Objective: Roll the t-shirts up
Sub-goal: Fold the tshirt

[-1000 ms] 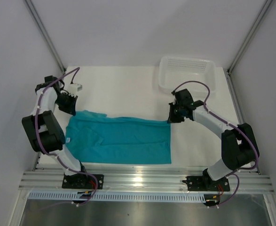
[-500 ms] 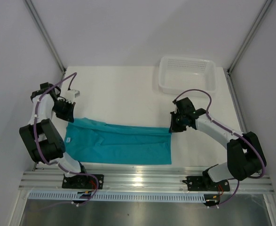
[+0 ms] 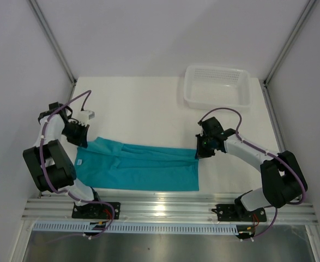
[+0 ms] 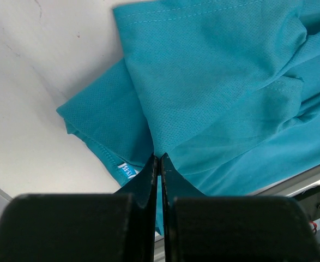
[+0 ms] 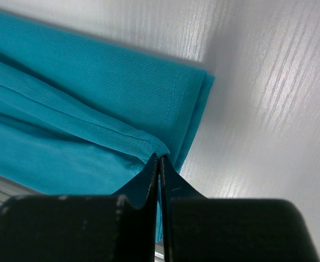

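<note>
The teal t-shirt (image 3: 140,166) lies flat across the near part of the table, its far long edge folded over toward me. My left gripper (image 3: 81,141) is shut on the cloth at the shirt's far left corner; the left wrist view shows the fabric (image 4: 219,93) pinched at the fingertips and a small white label (image 4: 126,172) beside them. My right gripper (image 3: 199,153) is shut on the folded edge at the far right corner, and the right wrist view shows the hem (image 5: 121,103) caught at the tips.
A white plastic basket (image 3: 217,87) stands at the back right of the white table (image 3: 143,103). The aluminium rail (image 3: 165,210) with both arm bases runs along the near edge, just below the shirt.
Both grippers have moved toward me with the far edge of the shirt, folding it over so the shirt looks narrower from back to front.
</note>
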